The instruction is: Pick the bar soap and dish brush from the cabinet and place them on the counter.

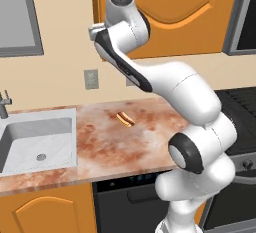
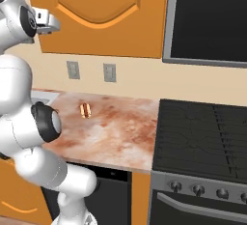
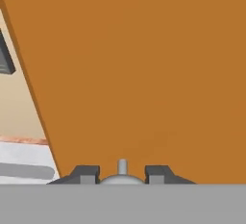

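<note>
The cabinet [image 1: 175, 7] is an orange-brown wall unit with an arched panel door [image 2: 101, 21], and the door stands closed. In the hand view the door [image 3: 144, 74] is very close, and its small silver knob [image 3: 122, 169] sits between my two dark fingertips. My gripper [image 3: 122, 175] is open around that knob, a finger standing clear on each side. The hand [image 2: 46, 22] is raised at the door's lower left corner. The bar soap and dish brush are hidden behind the door. Below lies the marble-look counter [image 1: 100, 147].
A hot dog in a bun [image 1: 125, 119] lies mid-counter. The white sink [image 1: 35, 142] is inset at the left. A black stovetop [image 2: 202, 132] sits to the right, with a dark-fronted microwave [image 2: 207, 19] above it. Wall outlets [image 2: 109, 72] are on the backsplash.
</note>
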